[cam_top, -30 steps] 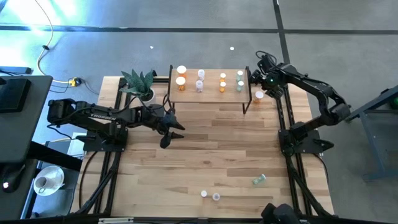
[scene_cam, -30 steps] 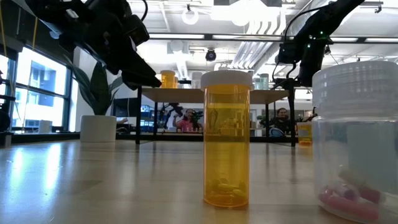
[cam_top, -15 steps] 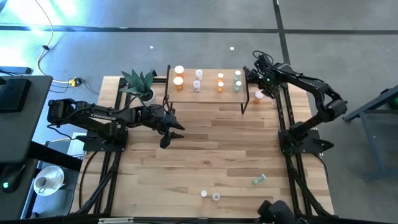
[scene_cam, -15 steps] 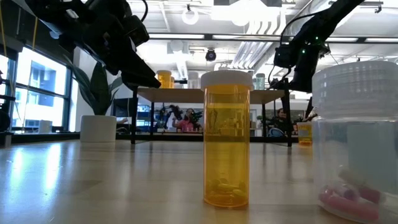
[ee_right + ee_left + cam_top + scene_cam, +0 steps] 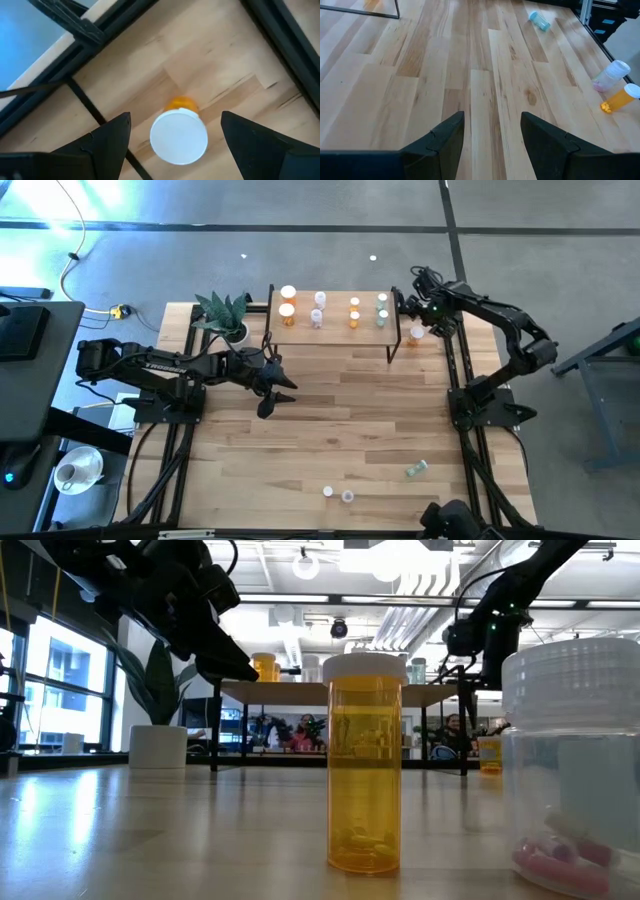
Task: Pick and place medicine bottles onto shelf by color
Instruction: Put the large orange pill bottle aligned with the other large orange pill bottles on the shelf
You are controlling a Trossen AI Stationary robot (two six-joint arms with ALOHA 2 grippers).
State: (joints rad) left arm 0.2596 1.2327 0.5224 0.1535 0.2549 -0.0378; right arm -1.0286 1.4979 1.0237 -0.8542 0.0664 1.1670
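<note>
Wooden table (image 5: 340, 410), far right corner — right gripper (image 5: 175, 132), fingers spread and empty, directly above an upright orange bottle (image 5: 179, 135) beside the shelf (image 5: 335, 332); left gripper (image 5: 490, 137), part-open, idles mid-table.

Desk (image 5: 330, 420): light wood planks, visible grain and knots, satin finish, soft sheen in the low view. Shelf (image 5: 337, 332): same pale wood board on thin black metal legs, matt. Nearest orange bottle (image 5: 365, 765): translucent amber plastic, glossy, smooth white plastic cap. Clear bottle (image 5: 572, 770) beside it: see-through plastic, ribbed white cap. Orange bottle under the right tool (image 5: 179, 135): white cap, matt, smooth. Left tool (image 5: 492, 140) and right tool (image 5: 172, 142): dark matt plastic fingers, faintly textured. Arm frames: black metal. Plant pot (image 5: 159, 747): smooth white, matt.
</note>
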